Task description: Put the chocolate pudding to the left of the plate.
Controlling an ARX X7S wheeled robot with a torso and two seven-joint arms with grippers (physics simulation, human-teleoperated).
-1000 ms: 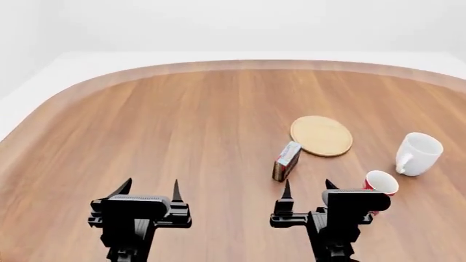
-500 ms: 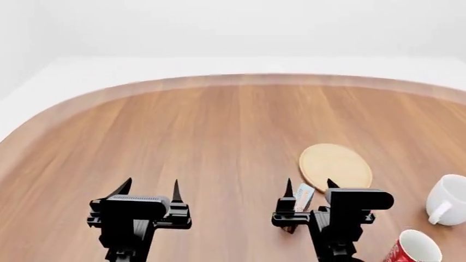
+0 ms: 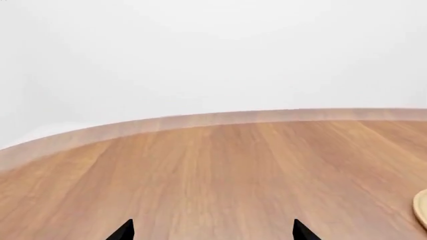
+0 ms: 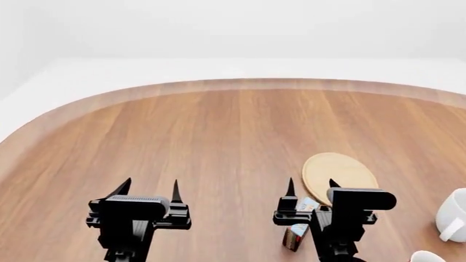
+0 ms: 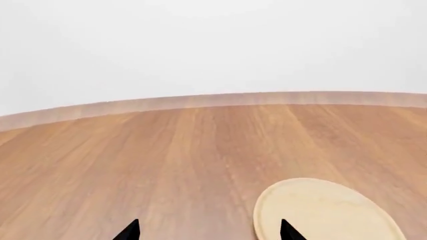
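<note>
The chocolate pudding is a small brown and red carton with a light blue face, lying on the table in front of the plate, a little to its left, and mostly hidden behind my right gripper. The plate is a flat round tan disc; it also shows in the right wrist view and as a sliver in the left wrist view. My right gripper is open and empty, hovering above the carton. My left gripper is open and empty over bare wood, far left of both things.
A white mug stands at the right edge. The rim of the red patterned mug shows at the bottom right. The wooden table has a rounded far edge, with white floor beyond.
The view has moved forward over the table: plate, carton and mugs have slid down and right in the picture. The carton now sits under my right gripper. Both grippers stay open.
</note>
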